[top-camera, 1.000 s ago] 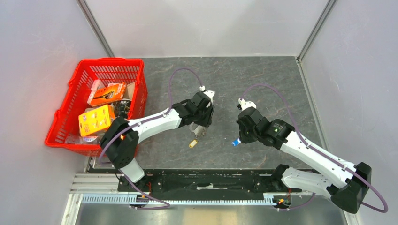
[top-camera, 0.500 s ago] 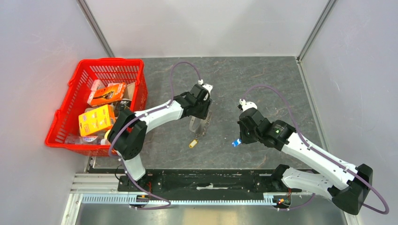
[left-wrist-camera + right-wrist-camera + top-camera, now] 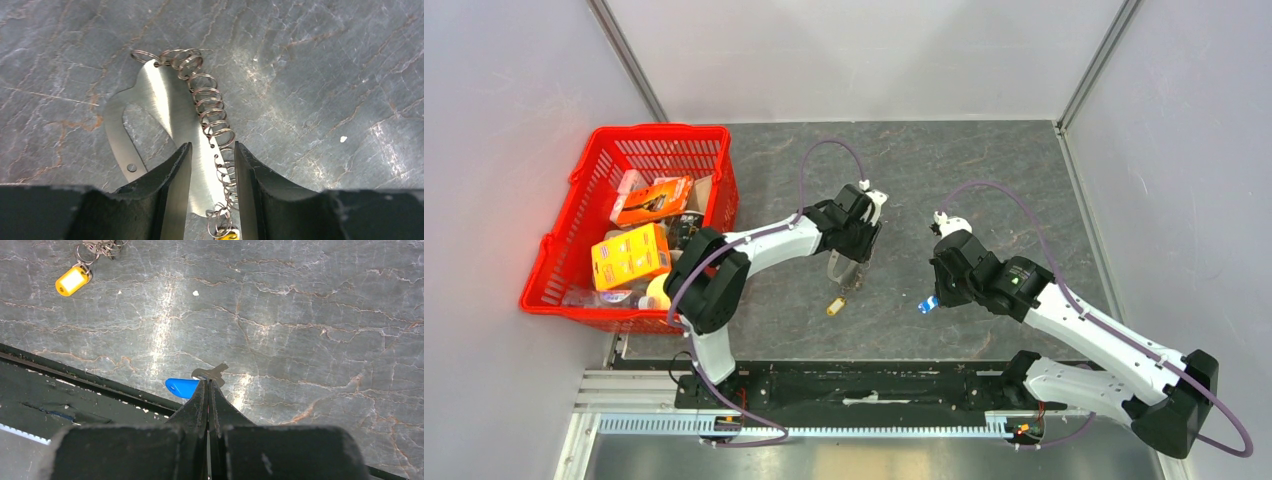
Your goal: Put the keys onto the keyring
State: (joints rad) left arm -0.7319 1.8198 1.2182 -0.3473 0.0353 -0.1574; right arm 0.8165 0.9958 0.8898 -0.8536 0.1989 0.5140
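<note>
The keyring (image 3: pixel 165 97) is a flat silver curved loop with a chain of small rings (image 3: pixel 210 100), lying on the grey table; in the top view it (image 3: pixel 838 266) lies just in front of the left gripper. The yellow key (image 3: pixel 834 306) lies at the near end of the chain, and also shows in the right wrist view (image 3: pixel 71 280). My left gripper (image 3: pixel 212 146) hovers over the loop and chain, jaws a narrow gap apart, straddling them. My right gripper (image 3: pixel 208 381) is shut on the silver part of the blue key (image 3: pixel 182 387), well above the table near the front edge (image 3: pixel 928 301).
A red basket (image 3: pixel 664 128) with orange and yellow packages stands at the left. A black rail (image 3: pixel 864 385) runs along the table's front edge. Purple cables loop above both wrists. Grey walls close in the sides and back.
My left gripper has come down a little toward the keyring. The keyring, yellow key and right arm have stayed put.
</note>
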